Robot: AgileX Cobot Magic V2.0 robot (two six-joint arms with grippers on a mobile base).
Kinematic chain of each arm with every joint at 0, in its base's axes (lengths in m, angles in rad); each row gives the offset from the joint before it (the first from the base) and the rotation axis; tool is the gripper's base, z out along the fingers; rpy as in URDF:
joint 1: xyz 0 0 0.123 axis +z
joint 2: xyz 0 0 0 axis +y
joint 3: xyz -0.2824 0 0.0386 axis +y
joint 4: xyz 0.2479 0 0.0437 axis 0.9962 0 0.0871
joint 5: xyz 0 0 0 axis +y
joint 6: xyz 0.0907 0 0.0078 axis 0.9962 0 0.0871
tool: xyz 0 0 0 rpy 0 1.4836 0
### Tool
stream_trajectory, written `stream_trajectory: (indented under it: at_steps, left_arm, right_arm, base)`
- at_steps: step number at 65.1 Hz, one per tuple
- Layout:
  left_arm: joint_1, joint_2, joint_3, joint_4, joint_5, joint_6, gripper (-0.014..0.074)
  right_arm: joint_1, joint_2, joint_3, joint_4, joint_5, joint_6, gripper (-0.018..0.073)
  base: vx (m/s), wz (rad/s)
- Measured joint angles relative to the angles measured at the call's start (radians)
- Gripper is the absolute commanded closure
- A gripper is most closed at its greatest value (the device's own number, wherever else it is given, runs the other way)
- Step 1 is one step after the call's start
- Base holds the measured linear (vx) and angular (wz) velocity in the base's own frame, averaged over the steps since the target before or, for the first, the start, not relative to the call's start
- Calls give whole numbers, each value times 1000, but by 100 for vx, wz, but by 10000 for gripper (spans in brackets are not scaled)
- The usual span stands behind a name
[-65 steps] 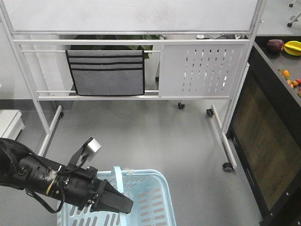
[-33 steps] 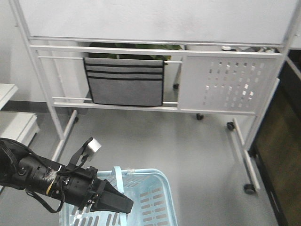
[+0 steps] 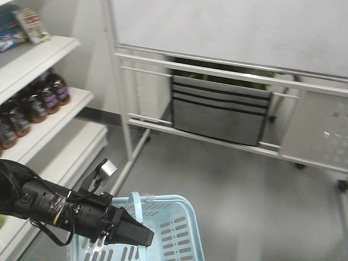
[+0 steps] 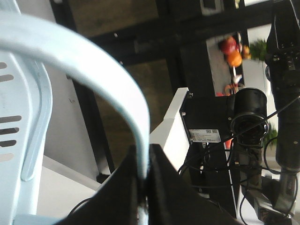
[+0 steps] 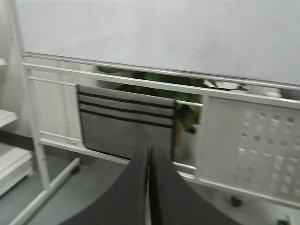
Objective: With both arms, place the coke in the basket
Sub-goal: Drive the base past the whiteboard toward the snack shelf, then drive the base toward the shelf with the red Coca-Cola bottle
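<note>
The light blue basket [image 3: 175,231] sits at the bottom of the front view, with its swing handle [image 3: 136,209] raised. My left gripper [image 3: 145,237] reaches in from the left on its black arm and is shut on that handle. The left wrist view shows the pale handle [image 4: 93,65] curving down between the black jaws of the left gripper [image 4: 144,155], beside the basket's slotted wall [image 4: 18,117]. My right gripper [image 5: 149,152] is shut with nothing in it and points at the whiteboard stand. The coke is out of view.
White shelves [image 3: 49,138] at the left carry a row of dark-filled bottles [image 3: 33,104]. A wheeled whiteboard stand [image 3: 217,70] with a grey fabric pocket holder [image 3: 220,117] stands ahead on the grey floor. The robot's own base and cables [image 4: 243,154] show in the left wrist view.
The whole view has swung left: the whiteboard stand slid to the right and the shelves with bottles came into sight. The left gripper and basket keep their place in the picture.
</note>
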Motion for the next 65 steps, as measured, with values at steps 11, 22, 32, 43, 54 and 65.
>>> stream_trajectory:
  at_steps: [11,22,32,43,54,65]
  left_arm:
    - [0,0,0,0,0,0,603]
    - [0,0,0,0,0,0,603]
    - [0,0,0,0,0,0,603]
    - [0,0,0,0,0,0,603]
    - [0,0,0,0,1,0,603]
    - [0,0,0,0,1,0,603]
  right_arm:
    - [0,0,0,0,0,0,568]
    - [0,0,0,0,0,0,568]
    - [0,0,0,0,0,0,568]
    - [0,0,0,0,0,0,568]
    - [0,0,0,0,0,0,568]
    - [0,0,0,0,0,0,568]
  base:
    - [19,66]
    - [17,65]
    - [16,64]
    - [16,66]
    - [15,57]
    - [13,50]
